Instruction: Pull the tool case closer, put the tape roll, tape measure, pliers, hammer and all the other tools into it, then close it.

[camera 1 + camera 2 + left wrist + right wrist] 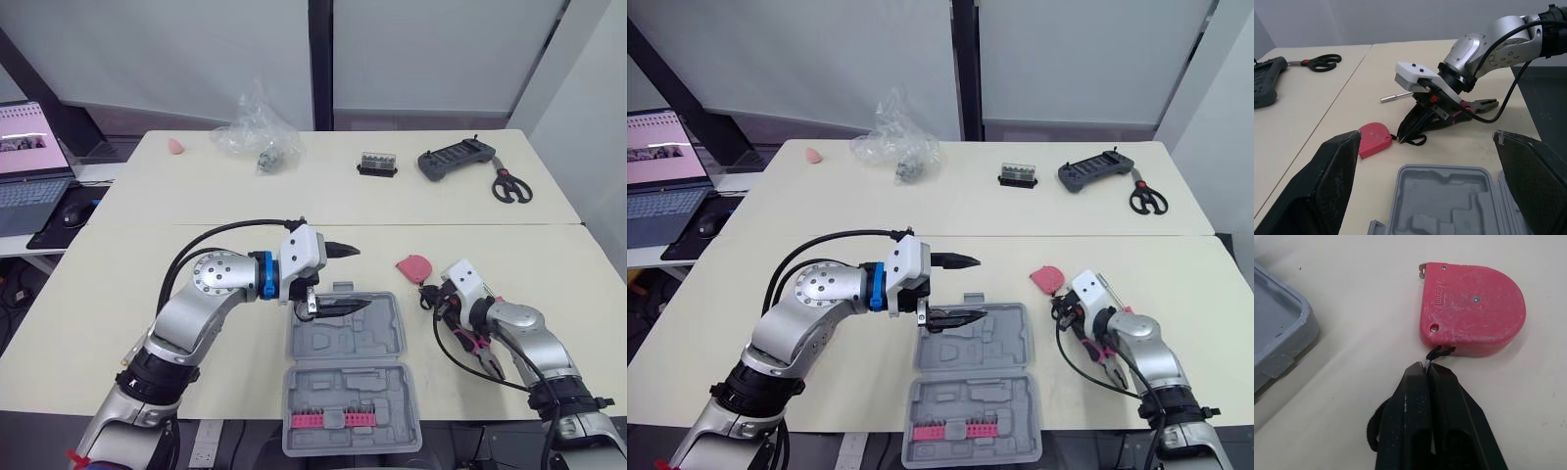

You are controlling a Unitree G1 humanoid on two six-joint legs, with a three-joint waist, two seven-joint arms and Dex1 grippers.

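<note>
The grey tool case [348,338] lies open near the table's front edge, with a row of pink bits [333,419] in its nearer half. My left gripper [361,279] is open and hovers over the far half of the case, holding nothing. To the right of the case, the red tape measure [1471,308] lies flat on the table. My right gripper [1427,366] is shut on its black cord [1437,352], just on the near side of the tape measure. Pink-handled pliers [1484,104] lie under the right arm, and a thin metal shaft [1396,97] lies beside them.
On the far table are black scissors [509,186], a dark grey controller-like case [456,160], a small bit box [378,164], a crumpled plastic bag [257,132] and a small pink object [175,146]. A laptop [29,157] and a mouse [73,213] sit at the far left.
</note>
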